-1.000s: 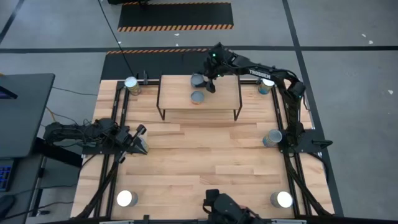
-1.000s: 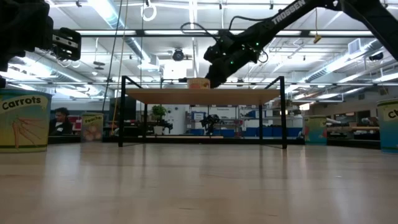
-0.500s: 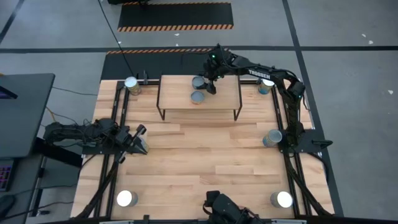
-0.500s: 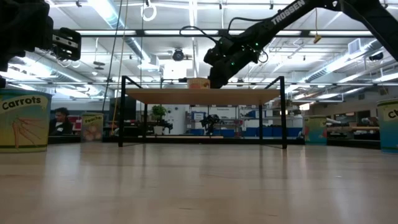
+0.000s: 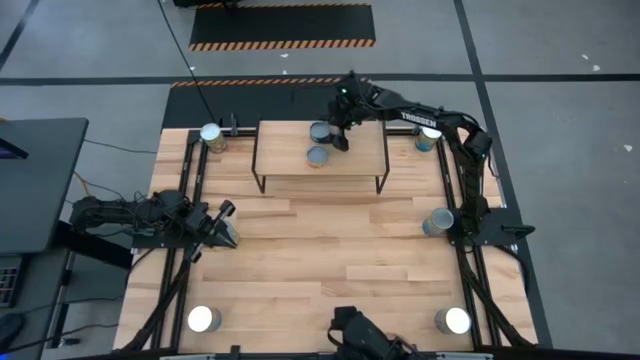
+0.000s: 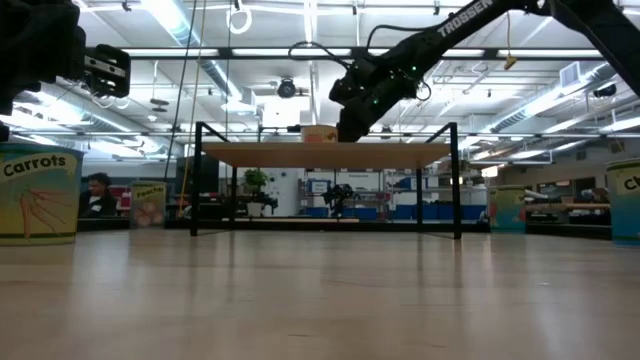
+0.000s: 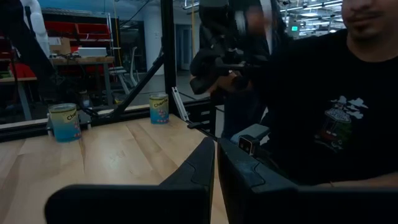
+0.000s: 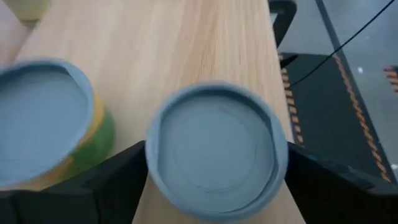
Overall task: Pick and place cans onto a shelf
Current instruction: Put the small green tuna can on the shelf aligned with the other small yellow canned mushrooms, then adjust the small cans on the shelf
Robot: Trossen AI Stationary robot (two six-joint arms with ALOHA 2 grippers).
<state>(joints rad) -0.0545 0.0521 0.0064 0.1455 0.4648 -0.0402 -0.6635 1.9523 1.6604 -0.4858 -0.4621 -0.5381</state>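
Person in black T-shirt (image 7: 323,118) beside table; striped floor mat (image 5: 282,26)

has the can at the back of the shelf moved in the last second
Yes. The back can has shifted slightly on the shelf, behind the other can.

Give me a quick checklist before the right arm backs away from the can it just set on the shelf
1. Right gripper open around the rear can, fingers standing off either side: ok.
2. Rear can upright on the shelf: ok.
3. Rear can clear of the front can beside it: ok, a gap shows.
4. Rear can's spot: near the shelf's back edge; margin cannot tell.
5. Left gripper shut and parked at the table's left side, out of the way: ok.
6. Six more cans wait on the table, like the one at the near left: ok.
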